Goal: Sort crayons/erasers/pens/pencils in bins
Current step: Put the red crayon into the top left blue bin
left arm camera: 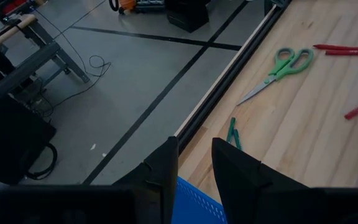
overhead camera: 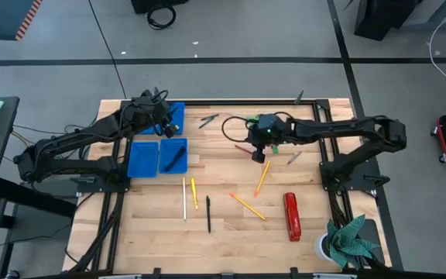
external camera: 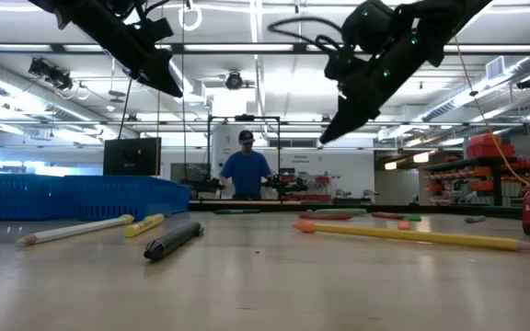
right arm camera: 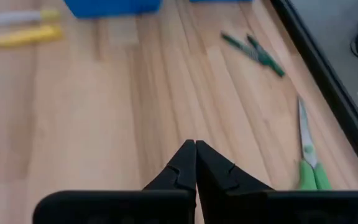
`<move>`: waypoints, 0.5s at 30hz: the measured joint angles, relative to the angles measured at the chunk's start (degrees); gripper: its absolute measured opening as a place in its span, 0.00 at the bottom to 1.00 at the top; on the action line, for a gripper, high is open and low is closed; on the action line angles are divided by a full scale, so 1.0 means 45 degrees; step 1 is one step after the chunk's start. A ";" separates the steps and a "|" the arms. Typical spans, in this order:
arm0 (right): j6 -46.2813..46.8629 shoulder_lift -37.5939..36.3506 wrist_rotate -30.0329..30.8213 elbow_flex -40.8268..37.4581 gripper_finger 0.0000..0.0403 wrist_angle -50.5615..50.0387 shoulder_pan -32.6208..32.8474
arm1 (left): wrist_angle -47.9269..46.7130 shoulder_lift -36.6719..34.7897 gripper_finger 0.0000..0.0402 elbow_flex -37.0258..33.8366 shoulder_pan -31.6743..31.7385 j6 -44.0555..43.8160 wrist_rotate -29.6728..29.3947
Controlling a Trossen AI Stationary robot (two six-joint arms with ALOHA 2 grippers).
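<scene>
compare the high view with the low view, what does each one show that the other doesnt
Only the high view: the red stapler whole, the blue bins from above with a dark pen lying in one, and both arms' bases.

Only the low view: a person standing in the room beyond the table, and the ceiling lights.

Both: the left hand above the bins, the right hand shut and empty over mid-table, plus a long yellow pencil and a black pen on the wood.
</scene>
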 joint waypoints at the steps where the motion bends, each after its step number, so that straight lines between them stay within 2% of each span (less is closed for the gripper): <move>1: -0.0006 0.0209 0.0107 0.0000 0.03 -0.0025 0.0046 | 0.0000 -0.0002 0.27 0.0000 0.0000 -0.0042 -0.0003; 4: 0.0041 0.1037 -0.0084 -0.0005 0.05 -0.0159 0.0107 | 0.0000 0.0000 0.27 0.0000 0.0000 -0.0056 -0.0003; 8: 0.0325 0.2389 -0.0589 0.0291 0.14 -0.0363 0.0132 | 0.0000 0.0000 0.27 0.0000 0.0000 -0.0056 -0.0003; 15: 0.1197 0.4833 -0.0185 0.2460 0.28 -0.1942 0.0278 | -0.0004 -0.0001 0.27 0.0000 -0.0004 -0.0061 0.0001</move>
